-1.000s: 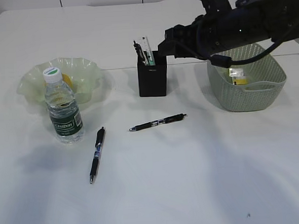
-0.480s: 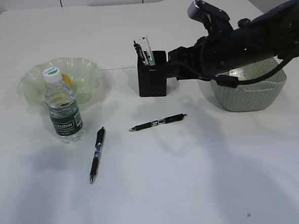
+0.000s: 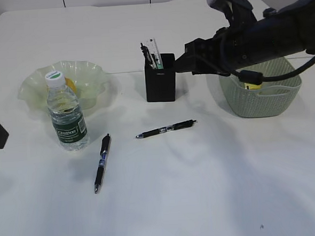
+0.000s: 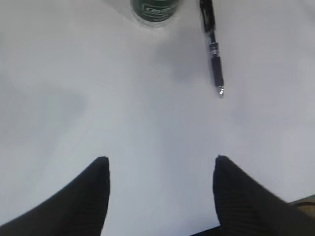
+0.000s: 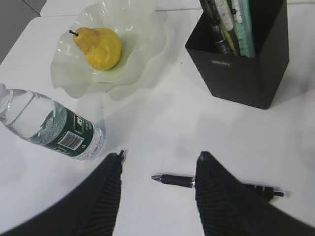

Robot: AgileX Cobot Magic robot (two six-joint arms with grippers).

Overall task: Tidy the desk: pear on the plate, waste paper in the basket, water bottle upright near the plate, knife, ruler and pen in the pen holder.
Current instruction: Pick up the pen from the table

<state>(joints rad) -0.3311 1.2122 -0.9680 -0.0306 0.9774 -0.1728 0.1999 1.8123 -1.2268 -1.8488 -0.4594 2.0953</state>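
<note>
Inspector A: While the pear [image 5: 100, 47] lies in the plate [image 3: 35, 85], the water bottle [image 3: 65, 113] stands upright just in front of it. Two pens rest flat on the table [image 3: 204, 190]: the left pen [image 3: 102, 163] near the bottle, the middle pen [image 3: 166, 129] in front of the pen holder [image 3: 160, 77].

Inspector B: Holder contents?

Inspector A: The ruler [image 3: 155, 53] and other stems stand in it. Waste paper [image 3: 250, 84] lies in the basket [image 3: 263, 98].

Inspector B: Pincers?

Inspector A: The right pincer [image 5: 157, 164] hangs parted and empty above the middle pen. The left pincer [image 4: 160, 164] is likewise spread, holding nothing, over bare table short of the left pen.
</note>
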